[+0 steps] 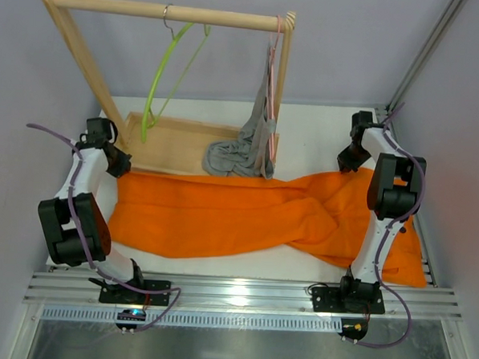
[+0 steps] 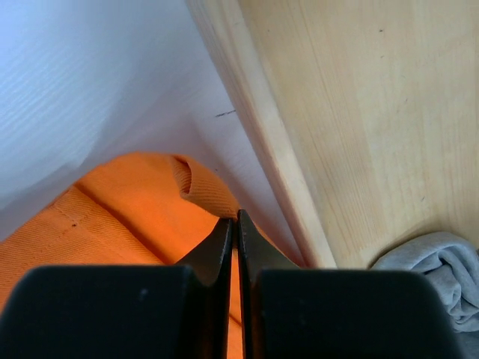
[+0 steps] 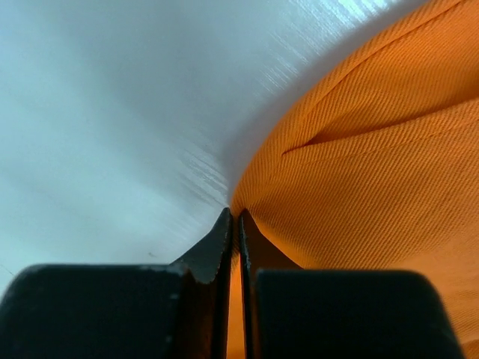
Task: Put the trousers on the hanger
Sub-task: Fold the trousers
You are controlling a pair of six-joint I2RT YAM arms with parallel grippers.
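Observation:
The orange trousers (image 1: 246, 216) lie spread flat across the white table, from the left arm to the right arm. The lime-green hanger (image 1: 159, 79) hangs by its metal hook from the wooden rail, empty. My left gripper (image 1: 118, 163) is shut on the trousers' far left corner (image 2: 150, 217), next to the wooden base board. My right gripper (image 1: 350, 163) is shut on the trousers' far right edge (image 3: 359, 172); orange cloth shows between its fingertips (image 3: 224, 232).
A wooden rack (image 1: 172, 13) stands at the back, on a wooden base board (image 1: 177, 144). A grey garment (image 1: 245, 152) hangs from a pink hanger (image 1: 272, 65) at the rack's right and droops onto the board; it also shows in the left wrist view (image 2: 441, 269).

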